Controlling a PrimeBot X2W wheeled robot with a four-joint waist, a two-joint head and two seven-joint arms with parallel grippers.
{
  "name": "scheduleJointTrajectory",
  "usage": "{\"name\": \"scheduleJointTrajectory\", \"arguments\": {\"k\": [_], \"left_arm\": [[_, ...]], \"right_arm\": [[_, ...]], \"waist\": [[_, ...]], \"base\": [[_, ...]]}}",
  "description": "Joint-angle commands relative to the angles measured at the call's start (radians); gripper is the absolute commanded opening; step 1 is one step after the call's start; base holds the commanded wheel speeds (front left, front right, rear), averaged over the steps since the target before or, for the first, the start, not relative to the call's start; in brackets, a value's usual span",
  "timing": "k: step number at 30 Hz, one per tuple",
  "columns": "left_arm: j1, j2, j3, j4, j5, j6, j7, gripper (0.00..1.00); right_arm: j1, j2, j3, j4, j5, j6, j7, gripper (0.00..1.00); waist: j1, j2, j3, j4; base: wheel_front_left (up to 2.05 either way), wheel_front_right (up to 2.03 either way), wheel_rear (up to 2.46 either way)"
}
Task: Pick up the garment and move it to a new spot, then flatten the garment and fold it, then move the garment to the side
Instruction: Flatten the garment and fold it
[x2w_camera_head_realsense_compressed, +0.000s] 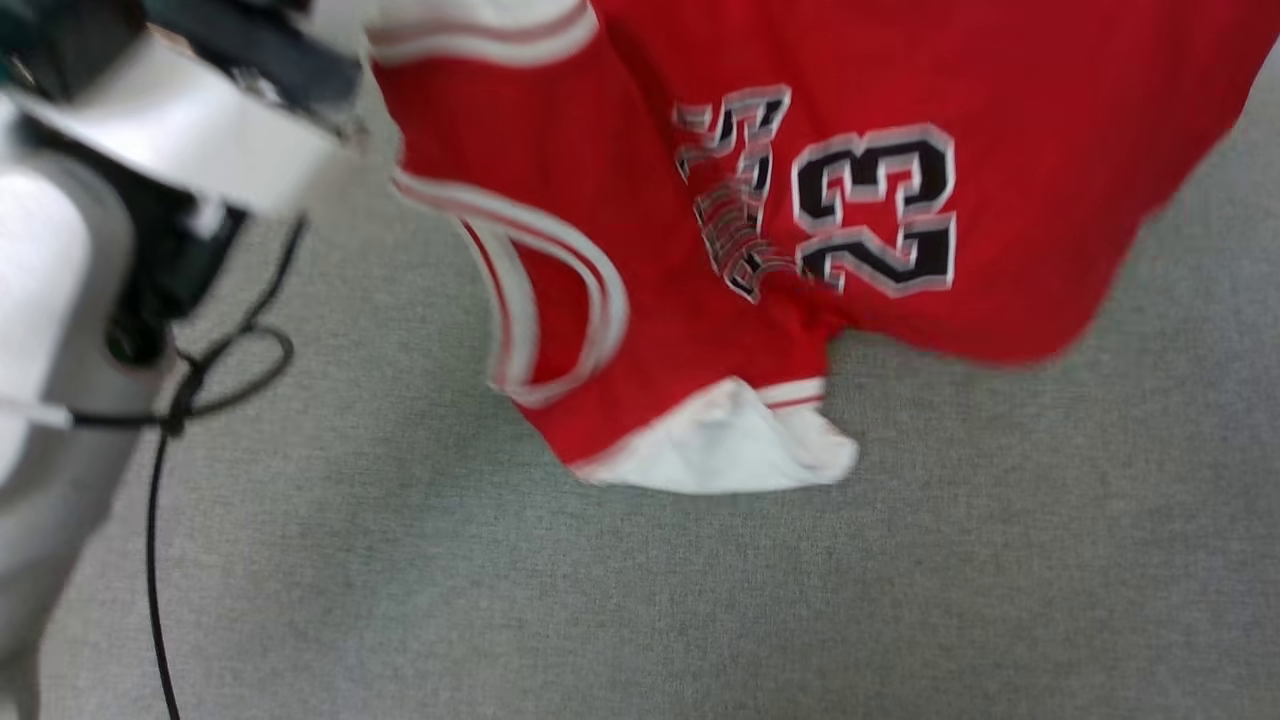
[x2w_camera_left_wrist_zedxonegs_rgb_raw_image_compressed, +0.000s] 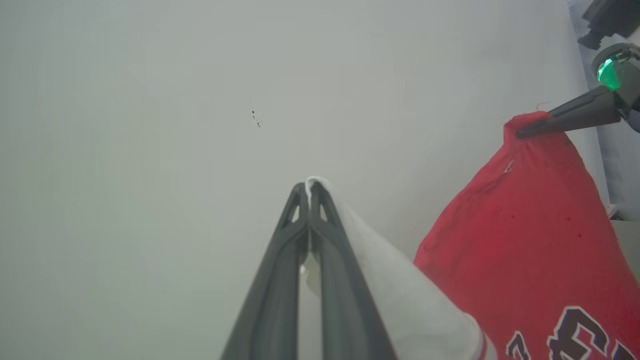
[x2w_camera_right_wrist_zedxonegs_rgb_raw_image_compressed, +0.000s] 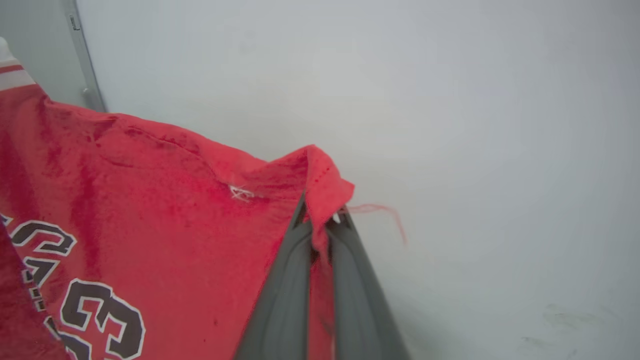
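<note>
Grey carpet-like surface (x2w_camera_head_realsense_compressed: 640, 600) lies under the red shirt (x2w_camera_head_realsense_compressed: 1050, 100), which hangs in the air stretched between both arms, with the left pincer (x2w_camera_left_wrist_zedxonegs_rgb_raw_image_compressed: 308, 192) clamped tight on a white sleeve edge and the right pincer (x2w_camera_right_wrist_zedxonegs_rgb_raw_image_compressed: 322, 220) clamped on a red corner.

Garment (x2w_camera_head_realsense_compressed: 900, 250) hangs spread across: left gripper (x2w_camera_left_wrist_zedxonegs_rgb_raw_image_compressed: 308, 187) pinching its left end, right gripper (x2w_camera_right_wrist_zedxonegs_rgb_raw_image_compressed: 322, 221) its right end, cable (x2w_camera_head_realsense_compressed: 150, 560) dangling further left.
</note>
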Motion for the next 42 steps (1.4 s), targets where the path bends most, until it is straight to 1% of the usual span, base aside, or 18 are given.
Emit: {"name": "scheduleJointTrajectory", "arguments": {"k": [1,7,8,10,16,21,26,32,37,42], "left_arm": [[-0.048,-0.006,0.012,0.016,0.0,-0.008,0.005,0.0],[-0.331,-0.04,0.032,0.152,-0.002,-0.063,0.023,0.0],[-0.48,-0.052,0.034,0.235,0.009,-0.086,0.02,0.0],[-0.577,-0.062,0.028,0.289,0.014,-0.098,0.013,0.0],[-0.819,-0.091,0.011,0.439,0.014,-0.116,-0.028,0.0],[-0.939,-0.098,-0.022,0.556,0.006,-0.123,-0.054,0.0],[-0.961,-0.093,-0.066,0.643,-0.022,-0.123,-0.094,0.0],[-0.891,-0.077,-0.137,0.721,-0.093,-0.124,-0.148,0.0],[-0.77,-0.067,-0.186,0.745,-0.155,-0.124,-0.185,0.0],[-0.608,-0.046,-0.215,0.721,-0.199,-0.124,-0.2,0.0]], "right_arm": [[-0.035,0.016,-0.012,0.01,-0.011,-0.001,0.001,0.0],[-0.245,0.08,-0.069,0.088,-0.122,-0.001,0.003,0.0],[-0.369,0.105,-0.084,0.142,-0.189,-0.001,0.002,0.0],[-0.448,0.132,-0.094,0.185,-0.229,-0.001,-0.009,0.0],[-0.657,0.2,-0.099,0.312,-0.324,-0.001,-0.06,0.0],[-0.762,0.254,-0.081,0.42,-0.354,-0.001,-0.103,0.0],[-0.778,0.291,-0.04,0.519,-0.341,-0.001,-0.15,0.0],[-0.71,0.302,0.035,0.601,-0.29,-0.001,-0.219,0.0],[-0.606,0.302,0.083,0.648,-0.223,-0.001,-0.286,0.0],[-0.446,0.289,0.133,0.64,-0.139,-0.001,-0.357,0.0]], "waist": [[0.0,-0.0001,0.042,-0.01],[0.0,-0.0001,0.142,-0.013],[0.0,-0.0001,0.194,-0.011],[0.0,-0.0001,0.223,-0.009],[0.0,-0.0001,0.28,-0.002],[0.0,-0.0001,0.308,-0.007],[0.0,-0.0001,0.335,-0.011],[0.0,-0.0001,0.356,-0.013],[0.0,-0.0001,0.335,-0.021],[0.0,-0.0001,0.277,-0.032]], "base": [[0.0,0.0,0.0],[0.0,0.0,0.0],[0.0,0.0,0.0],[0.0,0.0,0.0],[0.0,0.0,0.0],[0.0,0.0,0.0],[0.0,0.0,0.0],[0.0,0.0,0.0],[0.0,0.0,0.0],[0.0,0.0,0.0]]}}
